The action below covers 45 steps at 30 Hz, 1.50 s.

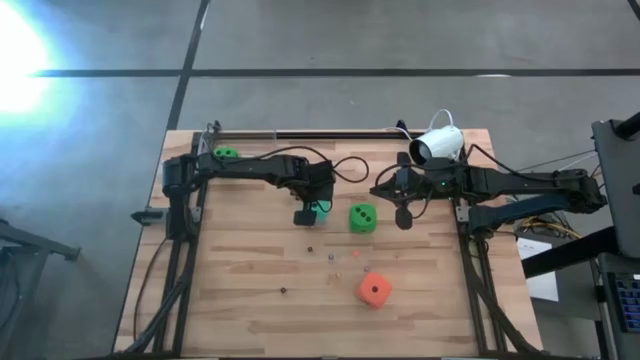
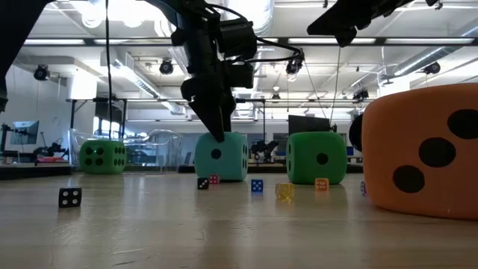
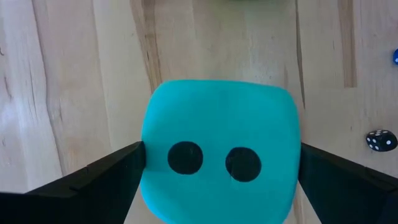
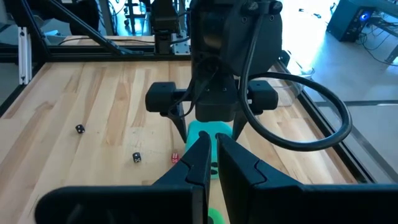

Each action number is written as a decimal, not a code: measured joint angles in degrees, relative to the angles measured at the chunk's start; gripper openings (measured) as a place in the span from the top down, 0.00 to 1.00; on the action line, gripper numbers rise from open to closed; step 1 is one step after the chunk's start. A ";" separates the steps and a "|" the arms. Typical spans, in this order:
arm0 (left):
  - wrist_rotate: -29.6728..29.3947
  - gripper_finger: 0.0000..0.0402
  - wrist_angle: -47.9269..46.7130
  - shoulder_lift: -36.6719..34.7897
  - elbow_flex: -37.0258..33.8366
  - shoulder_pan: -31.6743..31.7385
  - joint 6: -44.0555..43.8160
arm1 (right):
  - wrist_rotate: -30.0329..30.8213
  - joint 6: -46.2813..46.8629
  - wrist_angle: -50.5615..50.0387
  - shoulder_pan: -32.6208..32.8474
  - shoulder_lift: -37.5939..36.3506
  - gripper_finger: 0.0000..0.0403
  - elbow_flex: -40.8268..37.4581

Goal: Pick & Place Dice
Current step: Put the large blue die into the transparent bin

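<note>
The left tool [image 3: 217,171] is spread, straddling the teal die [image 3: 219,163] on the bench [image 3: 81,74]. It looks soft and light; squeeze its 2 flat side faces. The right tool [image 4: 211,163] waits pressed together.

teal die [image 3: 217,155] sits between the open end effector [image 3: 217,171] fingers [image 3: 93,180].

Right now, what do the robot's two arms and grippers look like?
Both arms are black, jointed, with looping black cables. The left gripper has two dark, tapered fingers. The right gripper has matching black fingers; a white cylinder sits behind it.
</note>
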 joint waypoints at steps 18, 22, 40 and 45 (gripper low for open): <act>0.20 0.00 0.04 0.34 -0.02 -0.12 -6.68 | 0.01 0.01 0.01 0.00 0.00 0.93 0.00; 0.20 0.00 0.35 0.34 -0.02 -0.22 -10.62 | 0.01 0.01 0.01 0.00 0.00 0.93 0.00; 0.08 0.07 0.27 0.58 -0.11 -0.29 -11.49 | -0.01 -0.01 0.01 -0.02 0.00 0.93 0.00; -0.19 0.11 0.42 0.58 -0.11 -0.29 -11.48 | -0.01 0.01 0.01 -0.01 0.00 0.93 0.00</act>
